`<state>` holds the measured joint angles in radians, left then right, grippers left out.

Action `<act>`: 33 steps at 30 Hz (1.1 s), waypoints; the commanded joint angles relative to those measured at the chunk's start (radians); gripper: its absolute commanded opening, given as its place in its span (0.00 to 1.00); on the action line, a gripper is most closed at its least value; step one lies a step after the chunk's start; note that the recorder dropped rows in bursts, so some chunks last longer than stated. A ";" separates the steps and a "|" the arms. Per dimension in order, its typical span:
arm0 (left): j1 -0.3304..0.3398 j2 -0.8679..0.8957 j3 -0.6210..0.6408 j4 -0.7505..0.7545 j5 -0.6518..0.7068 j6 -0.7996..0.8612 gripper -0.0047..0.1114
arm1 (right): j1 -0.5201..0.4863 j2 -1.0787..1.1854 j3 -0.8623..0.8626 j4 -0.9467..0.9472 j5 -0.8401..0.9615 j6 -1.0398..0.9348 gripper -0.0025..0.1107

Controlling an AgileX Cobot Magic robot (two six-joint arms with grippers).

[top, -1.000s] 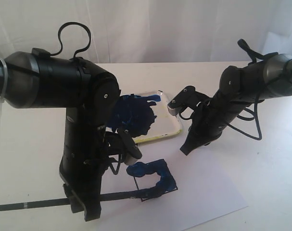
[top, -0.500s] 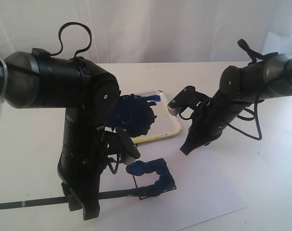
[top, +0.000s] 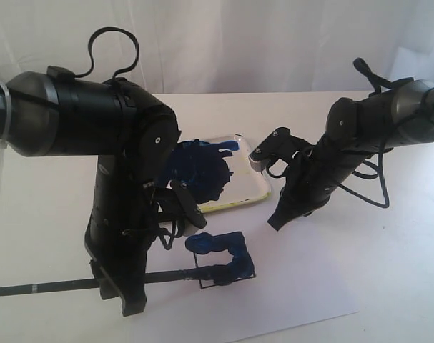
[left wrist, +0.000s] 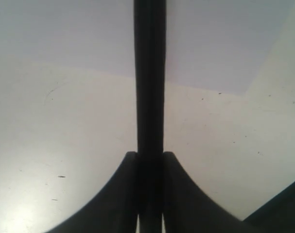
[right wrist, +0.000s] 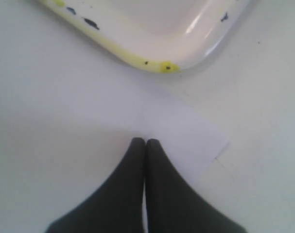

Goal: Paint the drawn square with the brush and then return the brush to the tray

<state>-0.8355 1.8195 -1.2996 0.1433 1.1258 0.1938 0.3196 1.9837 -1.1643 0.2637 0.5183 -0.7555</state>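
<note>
Clamped on the brush (top: 59,287), the left pincer (left wrist: 149,165) needs short, light strokes to fill the half-blue square (top: 222,259) at the tray's (top: 257,194) 6 o'clock; the right pincer (right wrist: 146,145), tips together, sits at 4 o'clock.

Both arms are matte black with thick rounded joints. The left arm (top: 124,179) has a grey band (top: 48,96), a white cable tie (top: 2,125) and a thin black cable (top: 111,44) looping above it. A small screw (top: 157,141) sits in its round joint cover. The right arm (top: 359,132) has a silver-grey block (top: 262,160) and loose black cables (top: 370,189). The right gripper (right wrist: 146,141) has black, curved, tapering fingers (right wrist: 125,199).
</note>
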 commanded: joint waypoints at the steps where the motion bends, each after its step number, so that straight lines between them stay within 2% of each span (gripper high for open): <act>1: -0.004 -0.006 -0.003 0.003 0.095 -0.014 0.04 | -0.001 0.013 0.002 -0.014 0.010 -0.010 0.02; 13: -0.004 -0.008 -0.003 0.006 0.095 -0.014 0.04 | -0.001 0.013 0.002 -0.014 0.010 -0.010 0.02; 23: -0.004 -0.086 -0.003 0.021 0.095 -0.014 0.04 | -0.001 0.013 0.002 -0.014 0.010 -0.010 0.02; 29: -0.004 -0.086 0.065 0.038 0.095 -0.016 0.04 | -0.001 0.013 0.002 -0.014 0.010 -0.010 0.02; 33: -0.004 -0.086 0.065 0.042 0.095 -0.020 0.04 | -0.001 0.013 0.002 -0.014 0.009 -0.010 0.02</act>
<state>-0.8355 1.7432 -1.2409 0.1858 1.1258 0.1878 0.3196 1.9837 -1.1643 0.2637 0.5183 -0.7555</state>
